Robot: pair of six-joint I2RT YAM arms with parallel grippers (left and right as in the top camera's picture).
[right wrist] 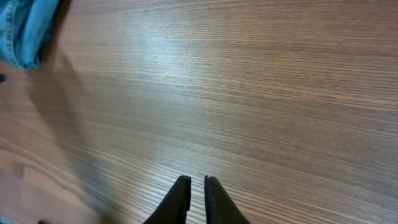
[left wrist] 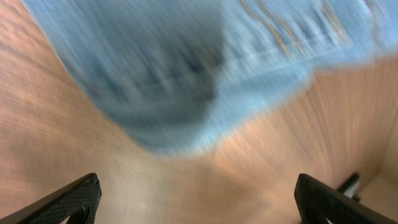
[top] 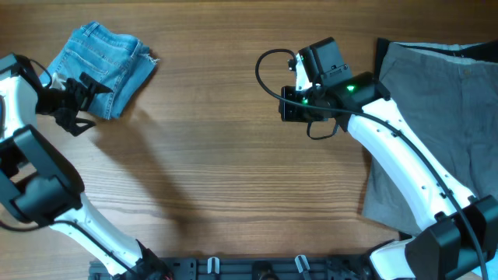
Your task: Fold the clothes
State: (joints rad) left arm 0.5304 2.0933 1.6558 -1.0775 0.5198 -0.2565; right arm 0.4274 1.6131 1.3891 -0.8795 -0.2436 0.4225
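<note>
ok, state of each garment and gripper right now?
jeans: folded into a compact bundle.
grey trousers: spread out flat, not folded.
left gripper: open, at the jeans' edge.
right gripper: shut, empty, above the bare table.

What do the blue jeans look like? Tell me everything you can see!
The jeans are light-blue denim, folded into a small, slightly rumpled bundle. They lie flat on the wooden table, at its far left corner. Stitched seams show on top, and frayed threads stick out at the right edge. The left fingers are open at the near edge; whether they touch is unclear.
</note>
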